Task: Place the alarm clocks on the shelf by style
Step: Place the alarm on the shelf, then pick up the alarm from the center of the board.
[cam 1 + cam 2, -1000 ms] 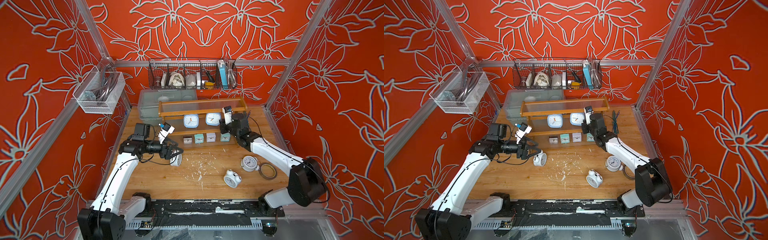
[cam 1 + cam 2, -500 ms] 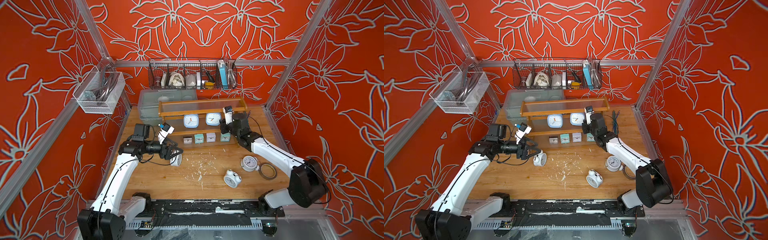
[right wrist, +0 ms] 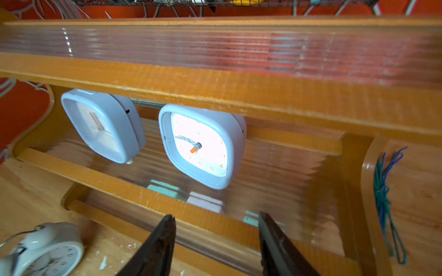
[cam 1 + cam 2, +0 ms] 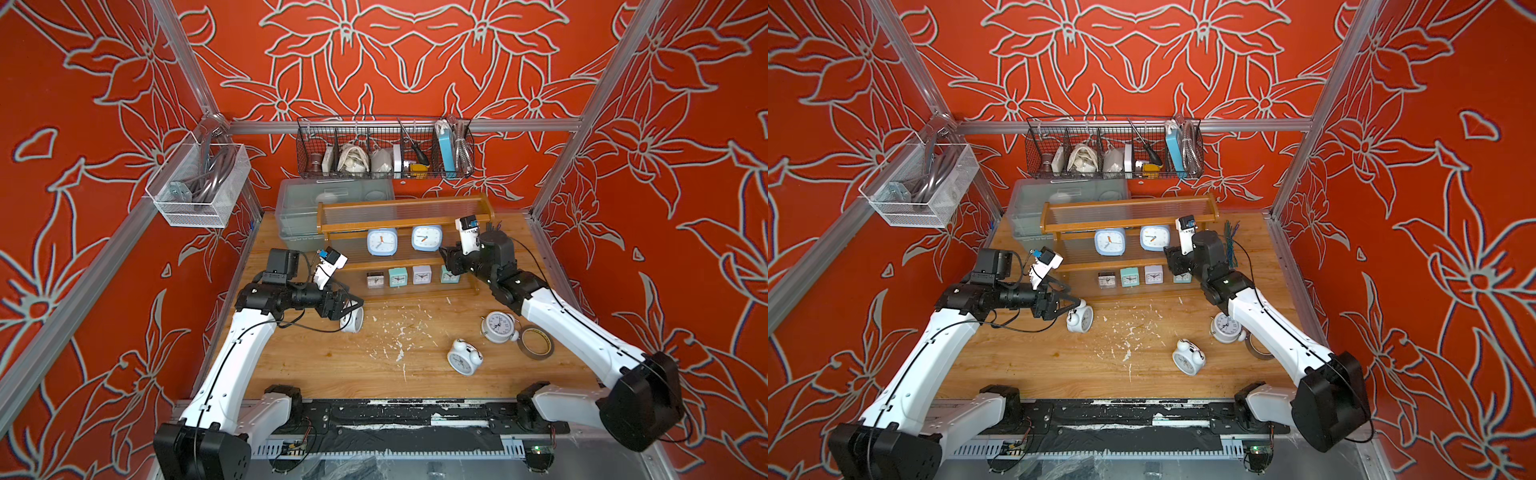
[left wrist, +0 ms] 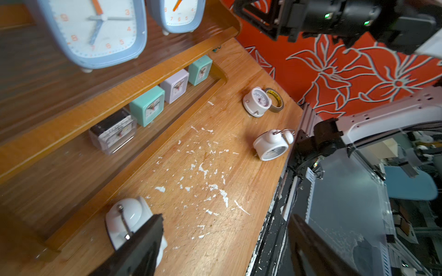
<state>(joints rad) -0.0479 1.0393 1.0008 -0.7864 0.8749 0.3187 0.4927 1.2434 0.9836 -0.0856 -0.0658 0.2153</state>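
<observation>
Six alarm clocks stand on the brown wooden three-tier shelf (image 4: 399, 226); three lie off it on the wooden table (image 4: 332, 365).

Two pale-blue rounded-square clocks (image 4: 382, 242) share the middle tier, and four tiny square clocks (image 4: 397, 276), grey, teal, white and teal, line the bottom tier. The right gripper (image 3: 216, 215) hovers at the middle tier's front rail, higher than the right-end teal clock, jaws parted and empty. The left gripper (image 5: 224, 217) is spread wide, holding nothing, with its fingers well higher than a white round twin-bell clock (image 4: 352, 320) on the table. Two more white twin-bell clocks (image 4: 463, 356) lie on the table's right side, one just beside a brown tape roll (image 4: 536, 342).
</observation>
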